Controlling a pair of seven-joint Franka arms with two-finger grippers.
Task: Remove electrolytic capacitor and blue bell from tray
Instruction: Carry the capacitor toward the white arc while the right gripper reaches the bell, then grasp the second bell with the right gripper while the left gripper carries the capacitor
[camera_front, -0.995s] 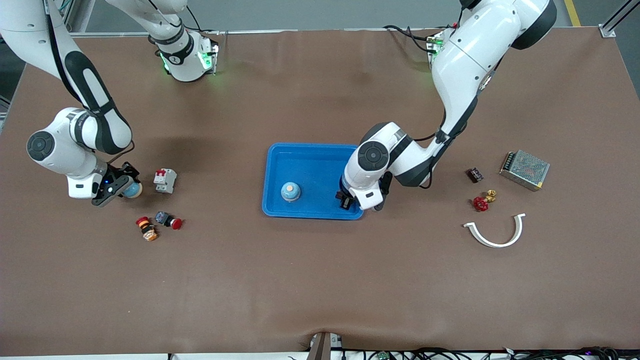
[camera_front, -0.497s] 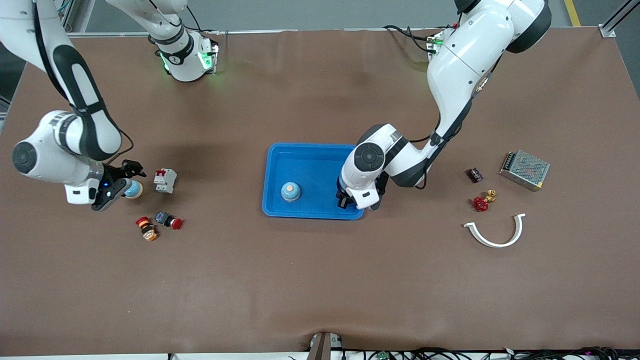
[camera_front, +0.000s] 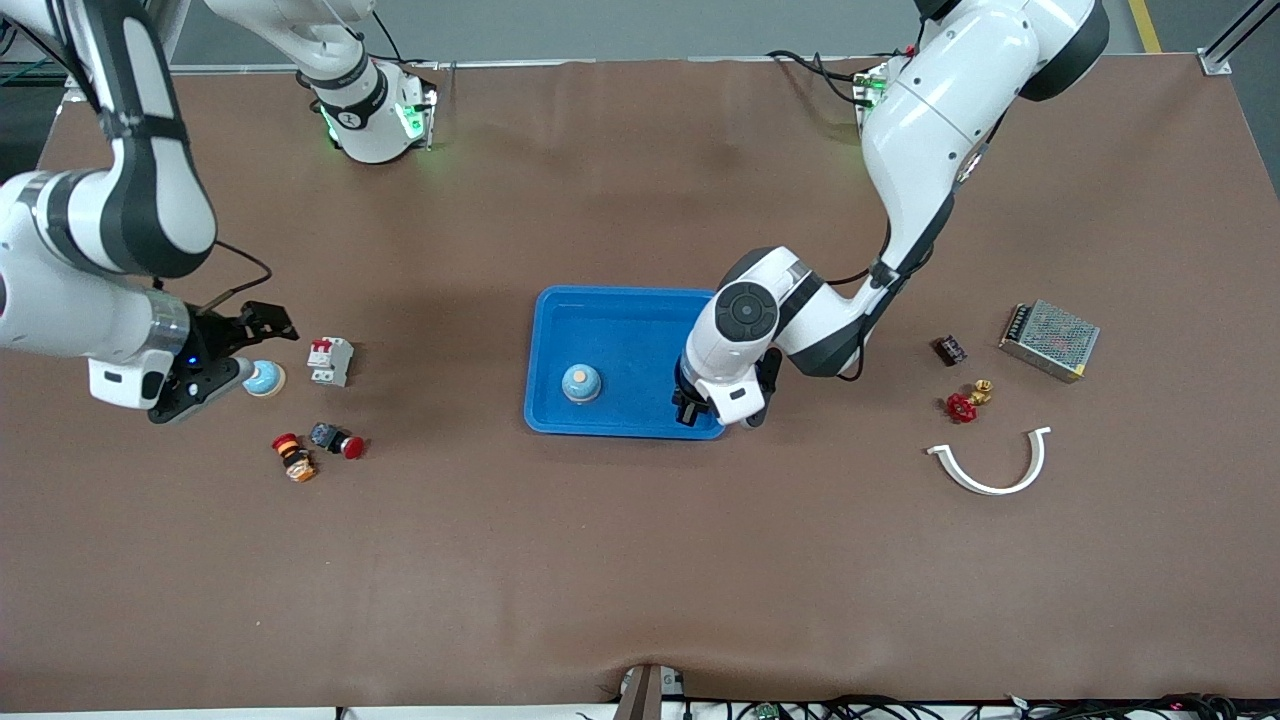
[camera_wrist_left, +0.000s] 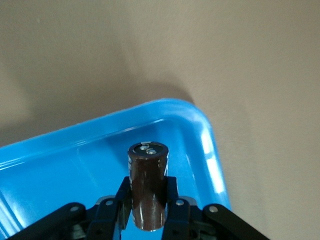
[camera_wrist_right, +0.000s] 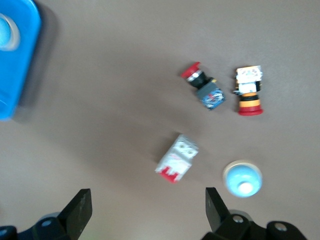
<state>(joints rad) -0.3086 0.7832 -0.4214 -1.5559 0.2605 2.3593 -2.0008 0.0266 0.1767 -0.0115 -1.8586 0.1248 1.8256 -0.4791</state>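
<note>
Brown worktop, my left end effector clamped on the capacitor by its smooth rigid can, light but likely slippery, at the blue tray corner; bell in tray; right end effector wide, empty.

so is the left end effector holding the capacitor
Yes, the left wrist view shows the left end effector shut on the upright dark brown electrolytic capacitor, over a corner of the blue tray.
</note>
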